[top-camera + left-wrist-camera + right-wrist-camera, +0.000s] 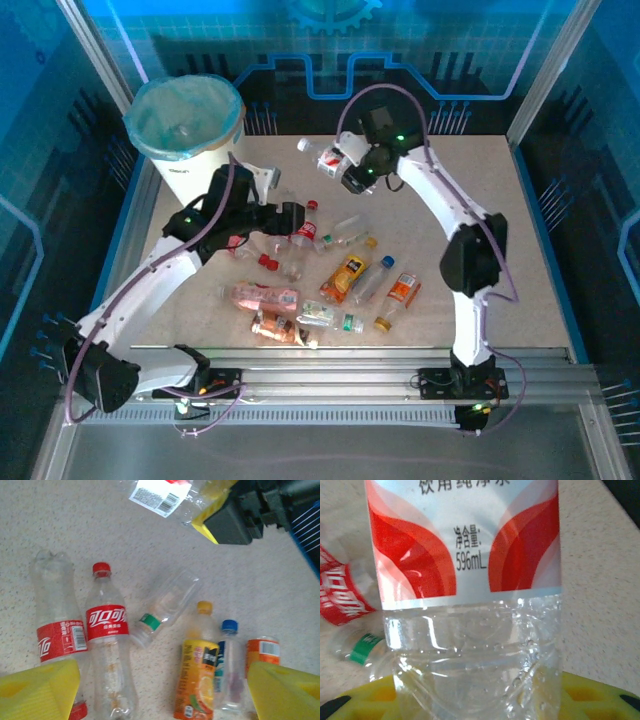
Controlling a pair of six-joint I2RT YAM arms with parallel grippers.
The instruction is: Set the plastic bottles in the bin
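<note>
A clear plastic bottle (470, 580) with a red and white label sits between the yellow pads of my right gripper (475, 702), which is shut on its lower body. From above, that bottle (322, 156) and the right gripper (350, 172) are at the back middle of the table, right of the bin (185, 120). The bin is white, with a pale green bag lining it. My left gripper (162, 695) hangs open above the loose bottles, over the space between a red-label cola bottle (106, 645) and an orange juice bottle (200, 665).
More bottles lie around: a second cola bottle (55, 625), a clear one with a green band (165, 607), a blue-capped one (229, 665) and an orange-labelled one (262, 650). A pink-labelled bottle (262, 296) lies near the front. The table's right side (500, 240) is bare.
</note>
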